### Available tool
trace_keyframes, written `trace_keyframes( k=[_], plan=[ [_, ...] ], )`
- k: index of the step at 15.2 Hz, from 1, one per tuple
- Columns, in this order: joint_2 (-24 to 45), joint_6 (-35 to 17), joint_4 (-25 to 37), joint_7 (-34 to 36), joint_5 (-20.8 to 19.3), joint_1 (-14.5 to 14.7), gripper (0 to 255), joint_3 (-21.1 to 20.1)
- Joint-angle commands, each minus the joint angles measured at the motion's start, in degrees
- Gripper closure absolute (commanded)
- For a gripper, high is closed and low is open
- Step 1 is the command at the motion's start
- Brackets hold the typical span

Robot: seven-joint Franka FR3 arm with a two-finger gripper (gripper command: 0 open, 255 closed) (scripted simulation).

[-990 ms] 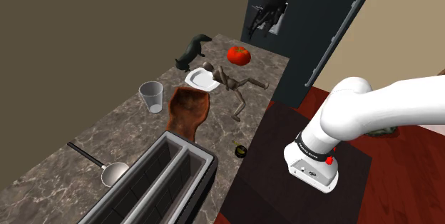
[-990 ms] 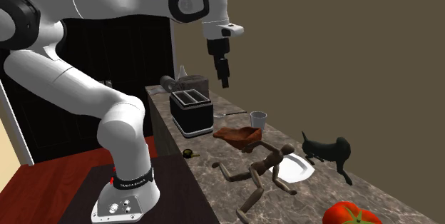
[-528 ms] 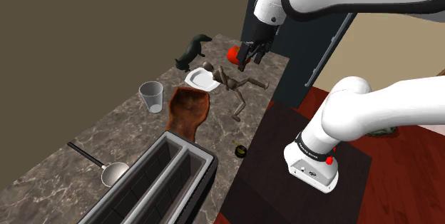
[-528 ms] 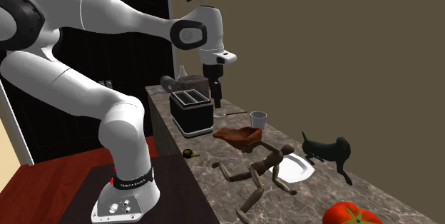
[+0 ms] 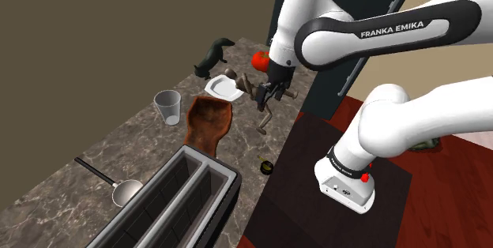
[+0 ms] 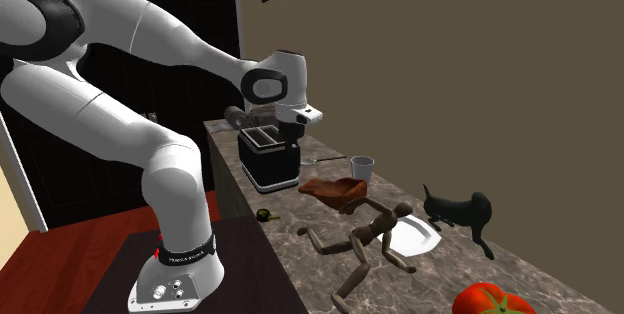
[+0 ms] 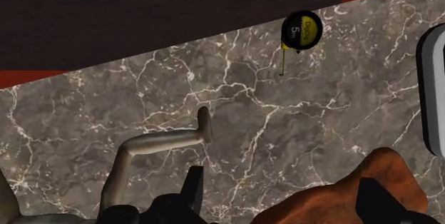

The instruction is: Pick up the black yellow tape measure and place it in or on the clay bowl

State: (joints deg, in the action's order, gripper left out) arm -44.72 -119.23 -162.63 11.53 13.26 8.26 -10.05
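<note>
Right now my jaws stand open and hold nothing: in the wrist view the two black fingers (image 7: 191,197) are wide apart, with bare marble between them. In the shoulder view they hang low over the wooden mannequin (image 5: 267,116), which lies sprawled on the desk (image 5: 95,159) beside a white plate (image 5: 221,88).

The black and yellow tape measure (image 7: 300,30) lies flat on its side near the desk's edge, on the side that faces my stand. Its yellow face is turned up and marked 5m, and a short bit of blade sticks out of it. In the shoulder view the tape measure (image 5: 266,166) sits just off the corner of the black slotted box (image 5: 178,207), well apart from my jaws. In the second exterior view it (image 6: 265,215) lies at the desk's near edge.

The clay bowl (image 5: 207,122) is reddish brown with an uneven rim. It sits between the clear glass (image 5: 167,106) and the slotted box, near the mannequin's legs. In the wrist view its rim (image 7: 342,194) comes in close by one of my fingers, and a bent mannequin limb (image 7: 153,148) lies by the other.

Farther along the desk are a black cat figure (image 5: 212,55) and a red tomato (image 6: 490,300).
</note>
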Motion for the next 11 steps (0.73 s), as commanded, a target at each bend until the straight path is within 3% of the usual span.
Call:
trace_keyframes(
  k=[1, 11],
  plan=[
    [1.0, -2.7, -2.6, 0.9, 1.7, 1.5, 0, -1.4],
    [17.6, -22.1, -10.0, 3.6, 11.8, 9.9, 0, -8.4]
  ],
)
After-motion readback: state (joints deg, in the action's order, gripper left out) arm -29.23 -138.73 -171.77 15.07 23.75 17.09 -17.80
